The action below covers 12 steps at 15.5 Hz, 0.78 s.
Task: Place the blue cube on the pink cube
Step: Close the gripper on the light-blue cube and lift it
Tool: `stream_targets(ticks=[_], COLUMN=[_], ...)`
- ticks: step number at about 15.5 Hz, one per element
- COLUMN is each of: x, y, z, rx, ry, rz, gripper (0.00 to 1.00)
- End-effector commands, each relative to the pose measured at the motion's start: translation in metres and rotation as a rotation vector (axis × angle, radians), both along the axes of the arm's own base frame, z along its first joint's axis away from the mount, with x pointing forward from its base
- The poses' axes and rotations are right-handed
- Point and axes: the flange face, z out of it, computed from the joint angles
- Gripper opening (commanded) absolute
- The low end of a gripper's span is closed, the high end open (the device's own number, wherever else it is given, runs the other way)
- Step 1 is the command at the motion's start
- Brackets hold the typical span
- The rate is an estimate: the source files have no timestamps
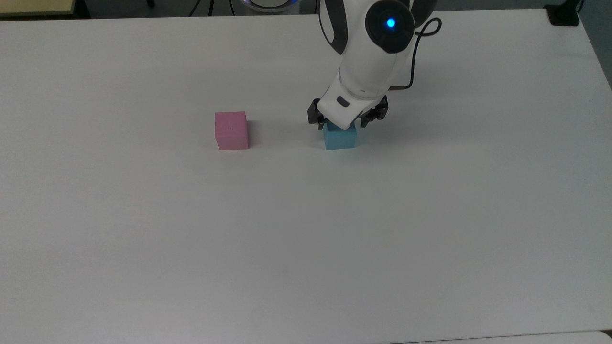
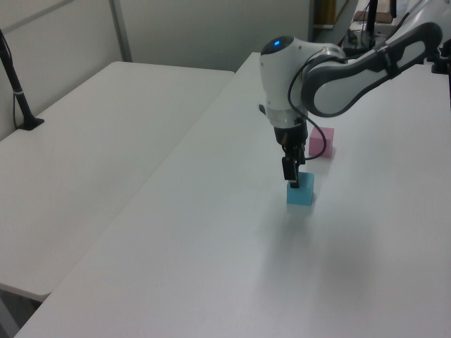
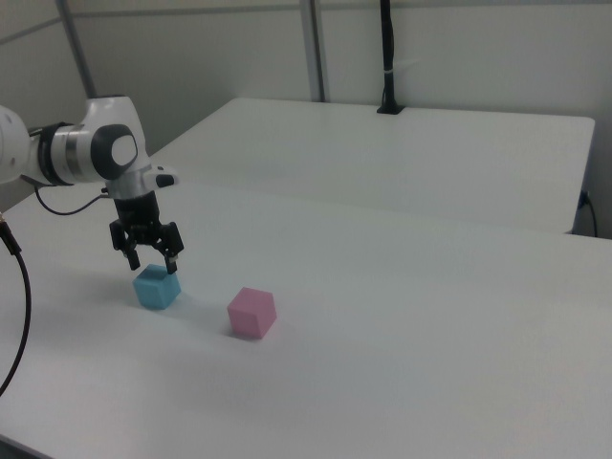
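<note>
White counter (image 1: 143,239): matte, bare apart from cubes; second counter (image 3: 430,163) behind in right view. Arm (image 2: 352,67) over blue cube. Tool (image 3: 147,256): fingers spread wide, straddling cube top, not gripping. Pink cube (image 1: 232,130), blue cube (image 1: 340,137) well apart, mid-counter toward far edge. Risk: off-centre descent tips or nudges blue cube.

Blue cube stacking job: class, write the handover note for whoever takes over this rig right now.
Gripper: open, empty, poised just above the blue cube, fingers spread to either side.
Blue cube: on the white table, not yet grasped.
Pink cube: on the table, apart from the blue cube, on the top view's left of it.
Done: approach to the blue cube.
Left: lower, close, lift, carry over, set on the pink cube, release.
</note>
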Motion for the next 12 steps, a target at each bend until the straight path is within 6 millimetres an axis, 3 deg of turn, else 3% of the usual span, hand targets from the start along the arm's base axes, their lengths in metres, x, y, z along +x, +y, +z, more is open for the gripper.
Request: stream_targets(ticks=[1,2,4,5,7,9,12], x=[-0.004,-0.006,-0.009,-0.009,-0.010,-0.009,-0.007], y=[0.001,0.001,0.007,0.008,0.009,0.000,-0.060], z=[-0.014,-0.017,-0.017,-0.016,-0.011,0.013,0.064], rx=[-0.013,-0.016,-0.014,-0.014,-0.011,0.001,-0.006], ry=[0.003,0.009,0.010,0.010,0.010,-0.009,0.016], rz=[-0.005,-0.003,0.010,0.012,0.004,-0.011,-0.068], gripper=[1.00,0.89,0.45,0.29,0.07,0.05,0.05])
